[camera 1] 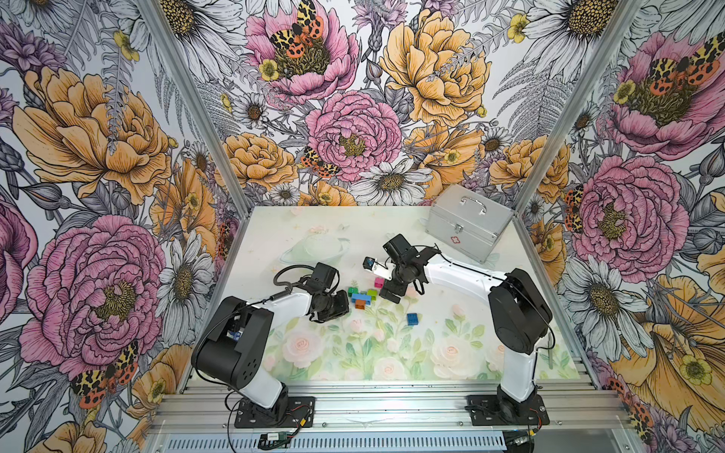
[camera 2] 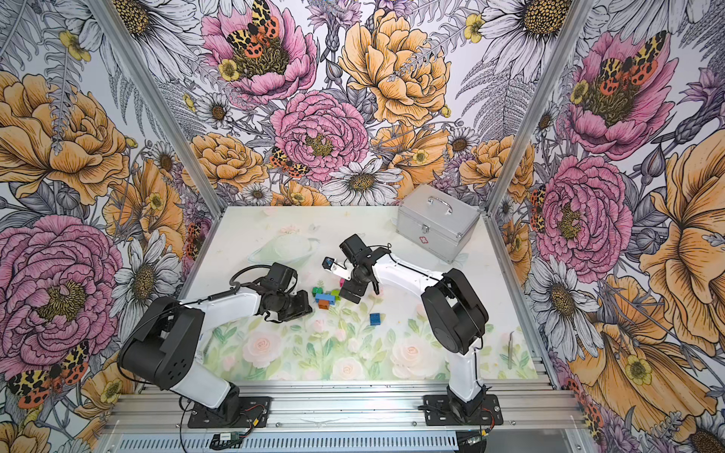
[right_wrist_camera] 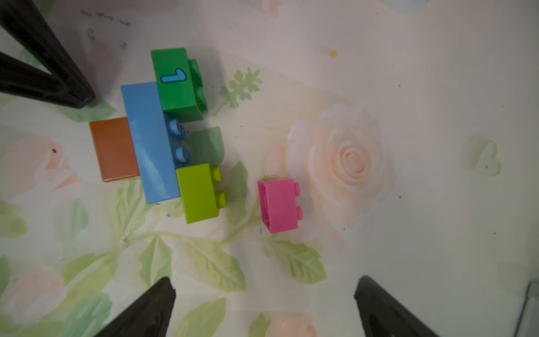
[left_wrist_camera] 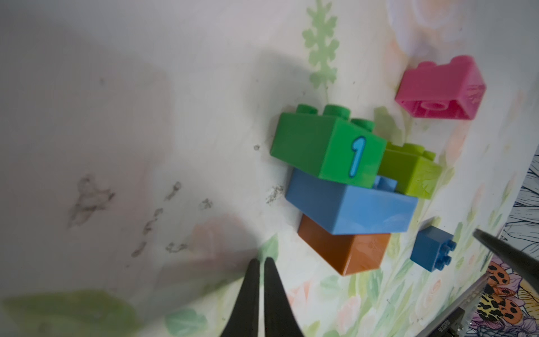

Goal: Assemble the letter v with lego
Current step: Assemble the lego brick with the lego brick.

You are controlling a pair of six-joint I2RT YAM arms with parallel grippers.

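Black fingers (left_wrist_camera: 250, 291) of the left gripper (left_wrist_camera: 261, 262) fill the foreground of the left wrist view, pressed almost together with nothing between them. Their tips are near the orange brick (left_wrist_camera: 347, 253) but not touching it.

That brick forms the point of the unfinished letter v (camera 1: 361, 299), which lies on its side on the floral table mat (camera 1: 392, 353). In both top views it sits about mid-table, between the two grippers. The orange brick is fixed under the middle of the light blue bar (right_wrist_camera: 148, 143). The dark green brick (right_wrist_camera: 175, 84), printed with a "1", and the lime brick (right_wrist_camera: 197, 192) are fixed to the bar's two ends. Two bare studs show between them.

The pink brick (right_wrist_camera: 280, 205) lies alone on its side just beyond the lime one, with a strip of mat between them. The right gripper (right_wrist_camera: 265, 280) hangs over the mat with its fingers spread wide and nothing in its grasp. In the right wrist view the pink brick lies ahead of the gap between those fingers.

The dark blue brick (camera 1: 412, 318) rests on the mat well apart from the others, nearer the arms' bases and to the right of the cluster. A silver case (camera 1: 467, 223) stands in the table's far right corner.
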